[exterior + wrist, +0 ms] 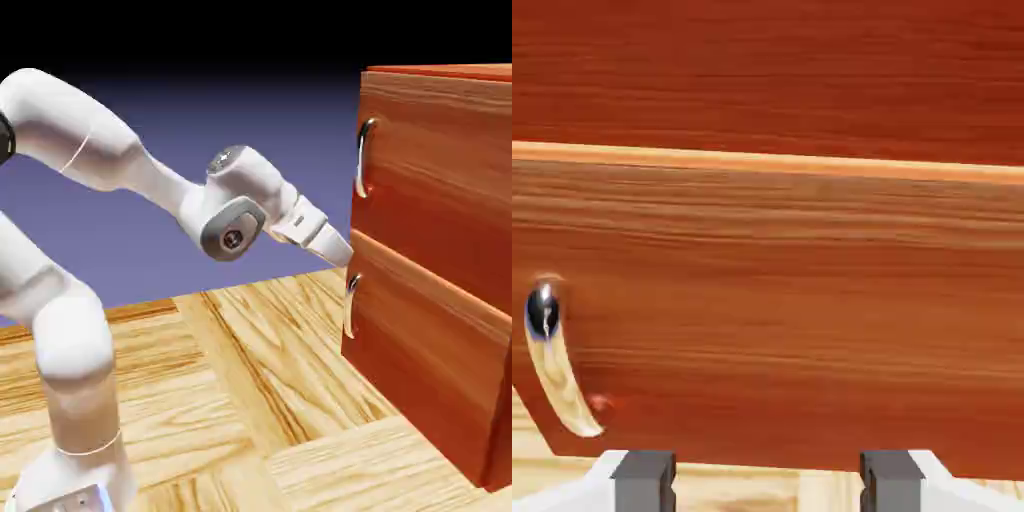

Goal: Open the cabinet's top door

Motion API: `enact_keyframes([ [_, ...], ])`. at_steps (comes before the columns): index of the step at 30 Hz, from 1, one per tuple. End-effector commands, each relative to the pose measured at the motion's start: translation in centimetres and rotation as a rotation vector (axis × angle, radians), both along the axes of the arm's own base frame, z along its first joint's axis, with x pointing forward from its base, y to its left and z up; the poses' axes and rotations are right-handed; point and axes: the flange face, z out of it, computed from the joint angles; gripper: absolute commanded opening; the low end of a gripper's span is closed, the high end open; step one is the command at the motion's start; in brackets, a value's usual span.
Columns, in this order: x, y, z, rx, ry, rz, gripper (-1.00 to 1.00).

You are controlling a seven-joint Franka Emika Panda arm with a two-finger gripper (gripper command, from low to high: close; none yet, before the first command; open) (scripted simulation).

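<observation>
**Q:** Where do you stand with the top door?

**A:** You have not begun the pull. In the exterior view the door sits flush with the cabinet, fully closed, its handle untouched near the panel's left edge. Your gripper is close to the cabinet front, but level with the seam between the two panels, below that handle and just above the lower handle.

**Q:** What does the hand view add?

**A:** It confirms the height error. You see the pale seam line crossing the frame, wood above and below it, and one curved silver handle at the left on the panel under the seam. That is most likely the lower one, so you are aimed at the wrong panel.

**Q:** And the tool?

**A:** Your fingertips stand well apart at the bottom edge, with nothing between them: spread and empty.

**Q:** What is left?

**A:** Nearly everything. You judge the remaining steps as: raise the hand to the upper handle, line the fingers around it, close, then draw the door outward.
</observation>
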Motion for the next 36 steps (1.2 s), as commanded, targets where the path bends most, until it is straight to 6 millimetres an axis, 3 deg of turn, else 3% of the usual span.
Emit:
enact_keyframes([
  [1,0.0,-0.2,0.7,0.003,-0.016,-0.008,0.00],
  [10,-0.2,-1.4,6.5,0.029,-0.157,-0.061,0.00],
  [19,-1.0,-1.0,10.8,0.044,-0.295,-0.089,0.00],
  [28,-1.5,1.0,13.3,0.048,-0.426,-0.094,0.00],
  [36,-1.1,3.8,14.0,0.043,-0.529,-0.086,0.00],
])
